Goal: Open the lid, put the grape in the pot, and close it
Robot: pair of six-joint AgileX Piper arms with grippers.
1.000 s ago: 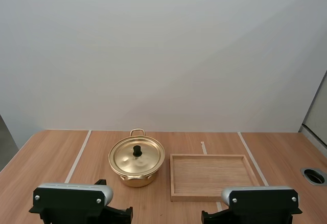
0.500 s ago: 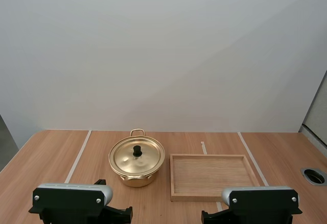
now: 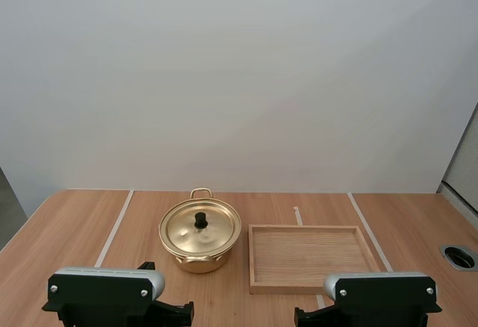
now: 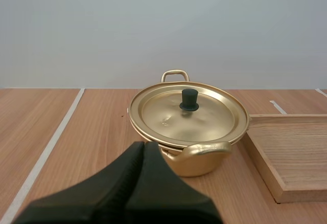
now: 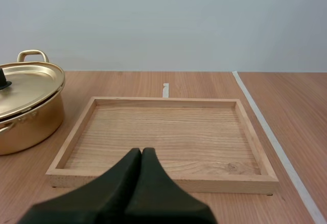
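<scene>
Wooden table (image 3: 75, 222), lidded pot (image 3: 199, 235), tray (image 3: 310, 257)

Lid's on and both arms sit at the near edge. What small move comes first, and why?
Probably open the left gripper and ease it toward the black knob. The lid sits closed on the pot, and that gripper is shut, directly facing it.

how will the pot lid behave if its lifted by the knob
The dented gold metal lid looks thin, so it is probably light and stiff. Its small black knob offers little grip, so the lid may tilt or swing.
</scene>
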